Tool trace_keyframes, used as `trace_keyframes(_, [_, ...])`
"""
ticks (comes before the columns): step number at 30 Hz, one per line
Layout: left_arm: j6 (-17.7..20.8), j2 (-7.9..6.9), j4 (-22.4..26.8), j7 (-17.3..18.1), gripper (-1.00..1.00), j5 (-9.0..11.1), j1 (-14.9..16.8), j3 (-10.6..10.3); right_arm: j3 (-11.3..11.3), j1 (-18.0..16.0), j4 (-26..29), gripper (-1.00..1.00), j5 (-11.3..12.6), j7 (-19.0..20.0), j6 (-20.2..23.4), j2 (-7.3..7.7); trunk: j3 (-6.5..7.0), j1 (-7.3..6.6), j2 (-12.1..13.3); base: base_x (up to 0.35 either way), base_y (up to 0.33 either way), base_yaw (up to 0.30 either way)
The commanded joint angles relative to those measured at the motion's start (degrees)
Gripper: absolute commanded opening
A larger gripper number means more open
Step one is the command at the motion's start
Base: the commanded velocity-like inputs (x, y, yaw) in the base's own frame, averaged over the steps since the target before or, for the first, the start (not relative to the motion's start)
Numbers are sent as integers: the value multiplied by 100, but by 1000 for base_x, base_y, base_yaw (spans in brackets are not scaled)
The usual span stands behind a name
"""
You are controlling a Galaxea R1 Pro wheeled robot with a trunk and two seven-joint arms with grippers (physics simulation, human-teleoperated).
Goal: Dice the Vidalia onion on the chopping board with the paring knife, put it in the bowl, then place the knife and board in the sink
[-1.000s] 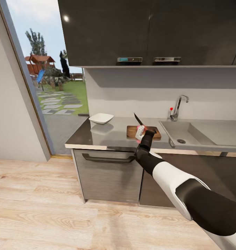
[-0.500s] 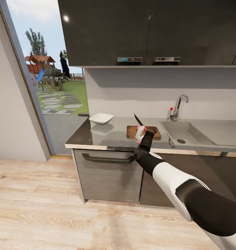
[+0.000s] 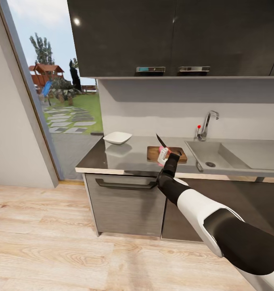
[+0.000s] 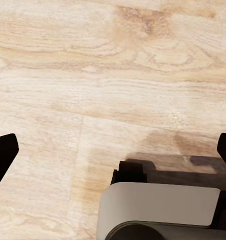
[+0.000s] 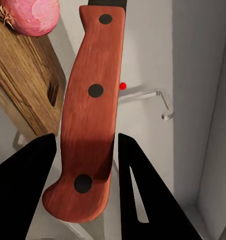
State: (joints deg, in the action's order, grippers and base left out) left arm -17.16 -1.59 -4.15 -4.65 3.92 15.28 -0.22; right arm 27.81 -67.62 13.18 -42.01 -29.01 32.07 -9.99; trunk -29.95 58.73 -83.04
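The right gripper (image 3: 165, 155) is clenched on the paring knife (image 3: 161, 141); in the right wrist view the red three-rivet handle (image 5: 90, 115) is seen pinched between the two dark fingers (image 5: 23, 190). The dark blade is raised up and away from the gripper, over the chopping board (image 3: 153, 152), which lies just beneath and beyond it. A pinkish-red whole onion (image 5: 29, 16) rests on the board, just past the handle. The bowl (image 3: 117, 138) stands further off to the gripper's left, the sink (image 3: 217, 155) to its right, both on the countertop (image 3: 112, 159). The left gripper's fingertips (image 4: 3, 155) are spread wide over the wood floor (image 4: 93, 75).
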Motion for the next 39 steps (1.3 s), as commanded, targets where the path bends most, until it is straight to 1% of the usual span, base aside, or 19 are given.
trace_keyframes(1, [-42,2,-24,5,100,39,10,-5,23,-5,-12,-100,-18,1,37,-1,-6,0,-3,0,0,0])
trace_keyframes(39, [-39,9,-24,5,100,39,10,-10,14,-1,-35,-100,-15,-17,45,-1,-6,0,-3,0,0,0])
